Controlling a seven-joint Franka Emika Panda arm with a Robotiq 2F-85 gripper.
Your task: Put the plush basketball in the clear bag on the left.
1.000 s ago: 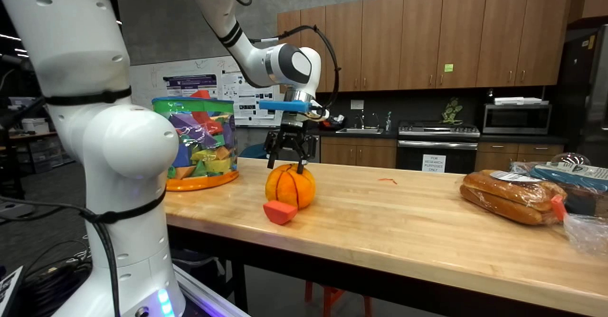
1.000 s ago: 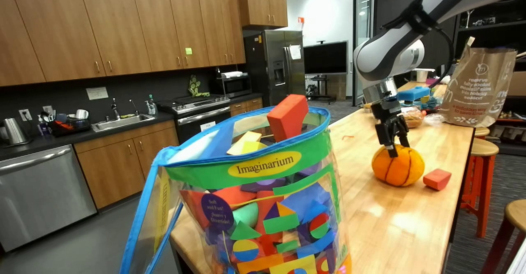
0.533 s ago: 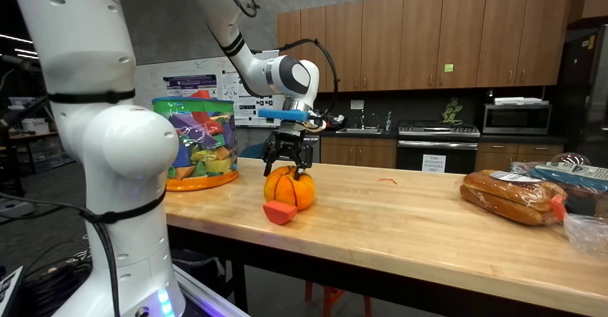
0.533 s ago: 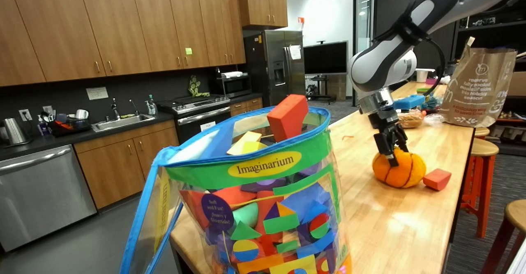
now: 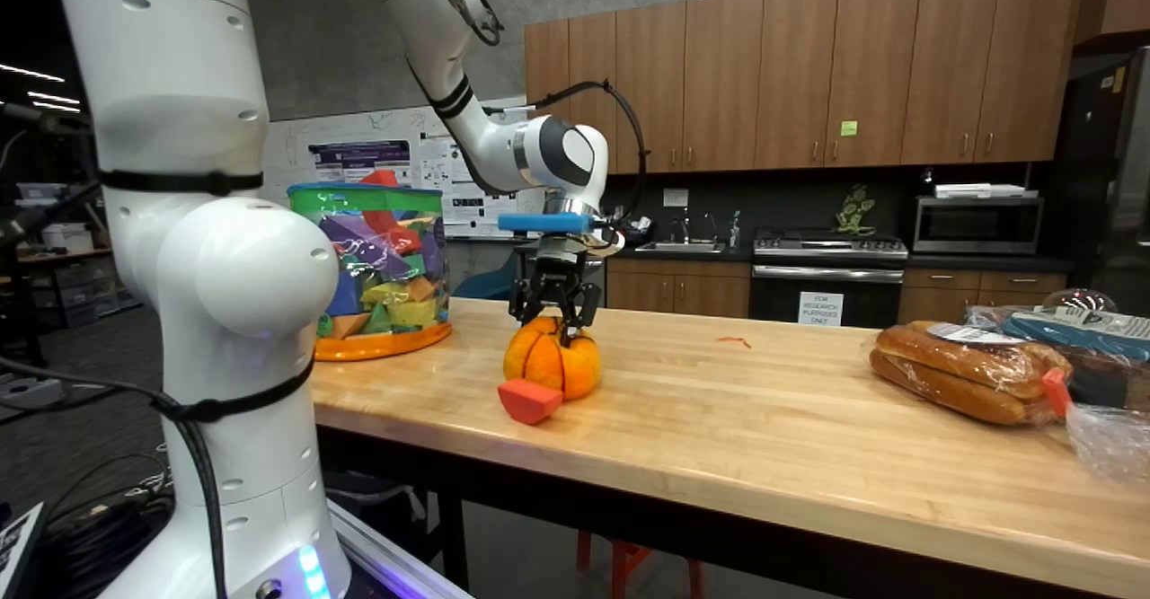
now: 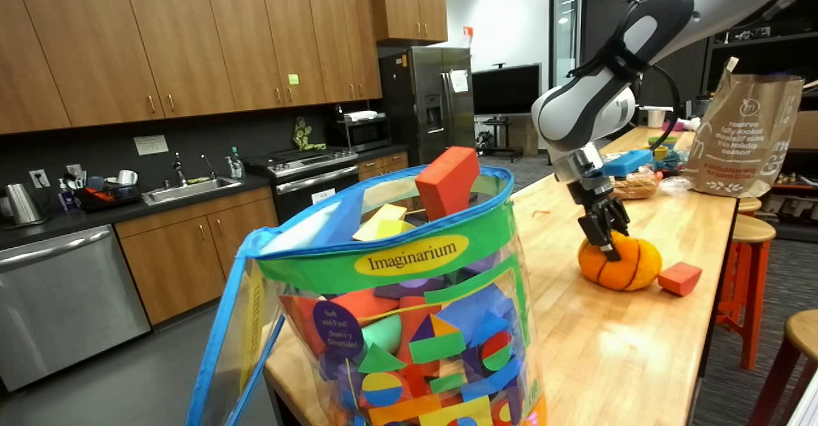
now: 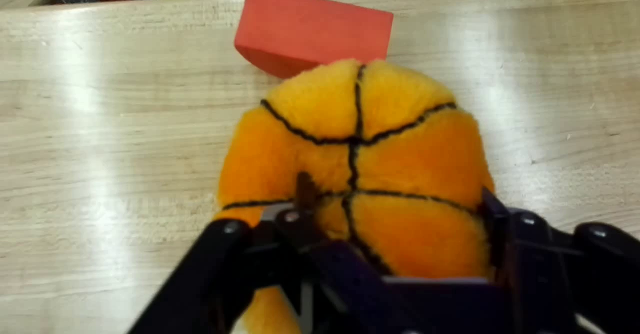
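Observation:
The plush basketball (image 5: 539, 364), orange with dark seams, rests on the table; it also shows in an exterior view (image 6: 629, 266) and in the wrist view (image 7: 400, 158). My gripper (image 7: 395, 186) points down over it, its fingers partly closed with the ball's upper part between them. One finger sinks into the plush; the other lies along the ball's edge. In both exterior views the far finger's tip is largely hidden by the ball. The clear bag (image 6: 486, 237), open at the top and full of coloured foam blocks, stands at the table's end; it also shows at left (image 5: 368, 197).
A red block (image 5: 530, 401) lies close beside the ball, towards the table's edge. Another red block (image 6: 447, 183) sticks up above the bag's rim. Bagged bread (image 5: 966, 370) and a brown paper bag (image 6: 744, 135) stand on the table (image 5: 764, 437) further along.
My gripper has come down onto the ball, and its fingers have drawn somewhat closer together, pressing into the plush. The ball has shifted only slightly. The bag and red block have not moved.

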